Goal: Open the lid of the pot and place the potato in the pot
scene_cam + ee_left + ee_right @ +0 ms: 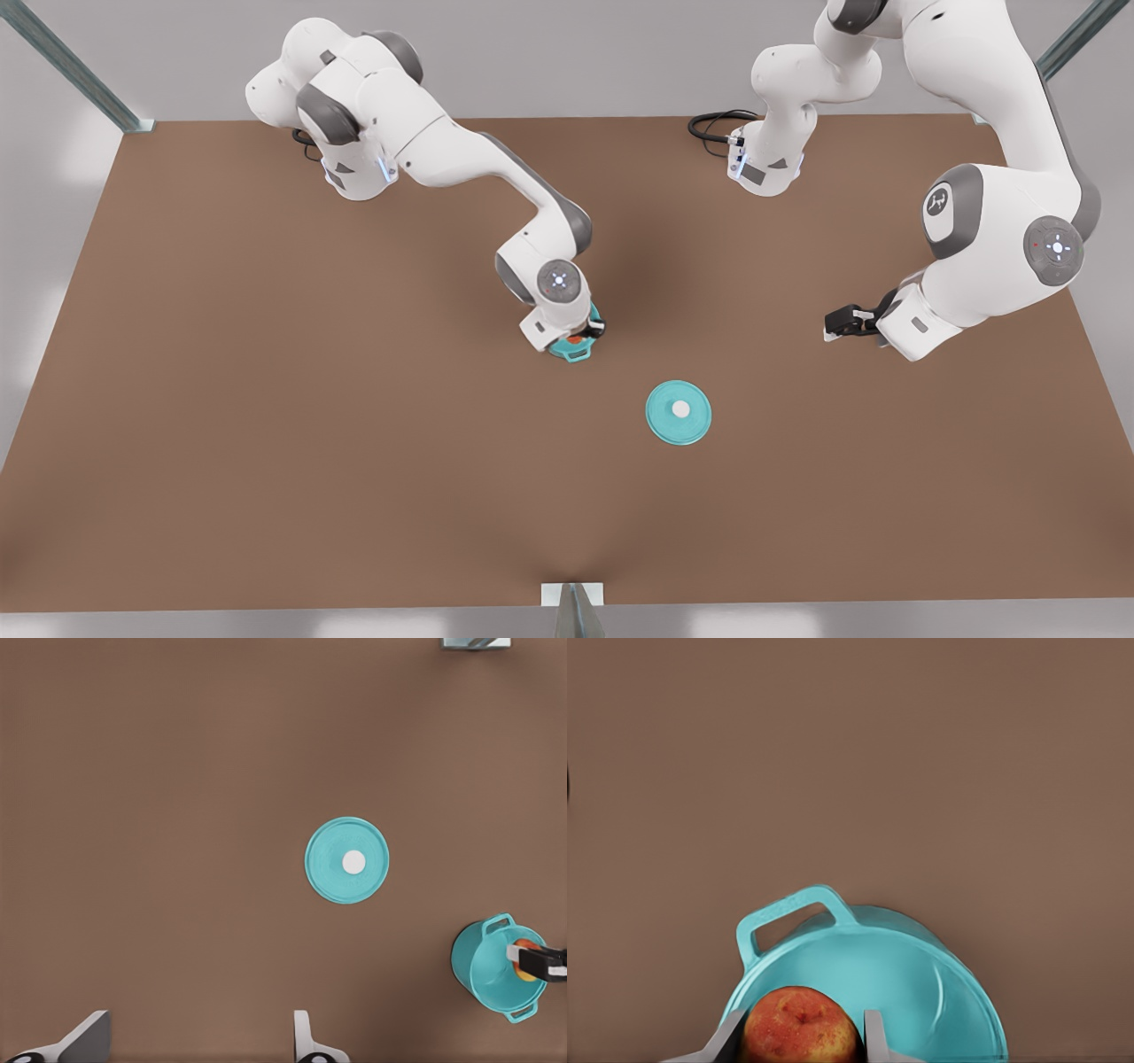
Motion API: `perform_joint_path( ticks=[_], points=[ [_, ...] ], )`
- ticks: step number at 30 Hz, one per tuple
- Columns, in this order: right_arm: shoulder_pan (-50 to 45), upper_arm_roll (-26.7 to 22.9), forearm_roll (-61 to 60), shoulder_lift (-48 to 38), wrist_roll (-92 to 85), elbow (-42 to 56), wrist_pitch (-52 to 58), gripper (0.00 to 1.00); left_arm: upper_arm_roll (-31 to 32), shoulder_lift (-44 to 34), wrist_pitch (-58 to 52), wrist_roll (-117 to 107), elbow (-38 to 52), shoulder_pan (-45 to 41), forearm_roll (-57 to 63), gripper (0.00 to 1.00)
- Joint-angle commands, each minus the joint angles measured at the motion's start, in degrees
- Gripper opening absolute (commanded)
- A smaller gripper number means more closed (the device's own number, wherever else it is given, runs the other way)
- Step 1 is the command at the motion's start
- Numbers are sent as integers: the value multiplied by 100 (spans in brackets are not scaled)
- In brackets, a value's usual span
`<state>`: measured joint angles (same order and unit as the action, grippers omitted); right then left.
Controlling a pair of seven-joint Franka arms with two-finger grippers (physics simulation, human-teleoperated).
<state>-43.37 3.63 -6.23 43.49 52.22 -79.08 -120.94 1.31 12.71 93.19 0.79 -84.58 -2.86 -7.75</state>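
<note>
Brown table point(266, 399): my right gripper point(802, 1047) clamps the potato point(802, 1028) above the pot point(921, 983); my left gripper point(199, 1036) waits wide, the pot lid point(347, 860) ahead.

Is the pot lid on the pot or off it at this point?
Off. The pot lid lies flat on the table, knob up, apart from the open pot.

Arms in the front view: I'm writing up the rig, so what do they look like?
Both are glossy white, rounded shells with dark grey joint bands and round grey caps bearing small lit marks. A black cable coils at one base. The left end effector and right end effector are black with pale fingers.
</note>
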Motion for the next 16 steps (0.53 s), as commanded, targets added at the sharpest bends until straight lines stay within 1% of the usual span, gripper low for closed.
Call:
perform_joint_path(
  ticks=[1,2,3,4,5,7,8,9,10,11,12,13,14,15,16],
  points=[
    [-14,-2,-1,-7,754,-11,9,59,1,-6,-2,35,3,5,1,100],
    [-14,-2,-1,-16,754,-20,18,59,1,-6,-2,35,3,5,1,100],
    [-14,-11,-1,-24,746,-29,27,63,1,-6,-2,35,3,5,1,100],
    [-5,-11,-1,-24,728,-29,45,93,1,-6,-2,35,3,5,1,100],
    [-5,-11,-1,-33,719,-20,45,100,1,-6,-2,35,3,5,1,100],
    [22,-20,-1,-138,710,-20,194,100,1,-6,-2,44,3,5,10,100],
    [65,-38,-1,-428,710,-20,685,100,1,-6,33,44,3,-4,10,100],
    [346,-108,60,-850,675,-29,1265,100,1,29,120,44,20,-13,10,100],
    [785,-117,104,-1114,176,-29,1959,100,1,29,147,44,12,-30,1,100],
    [1567,-266,358,-1465,-940,-29,2724,100,45,-15,147,-18,20,-39,1,100],
    [2532,-292,744,-1702,-2256,15,3172,100,36,-6,138,-18,29,-39,-16,100],
    [3474,-380,1237,-1914,-3691,33,3217,100,36,-6,138,-18,29,-31,19,100],
    [4090,-310,1361,-2063,-4702,-2,3200,100,27,21,191,-18,38,-31,19,100],
    [4381,-310,1361,-2063,-5090,-143,3016,100,36,56,648,-88,12,-39,89,100],
    [4434,-319,1291,-2748,-5249,-1397,2138,100,27,126,911,-123,12,-39,98,100]
  ],
)
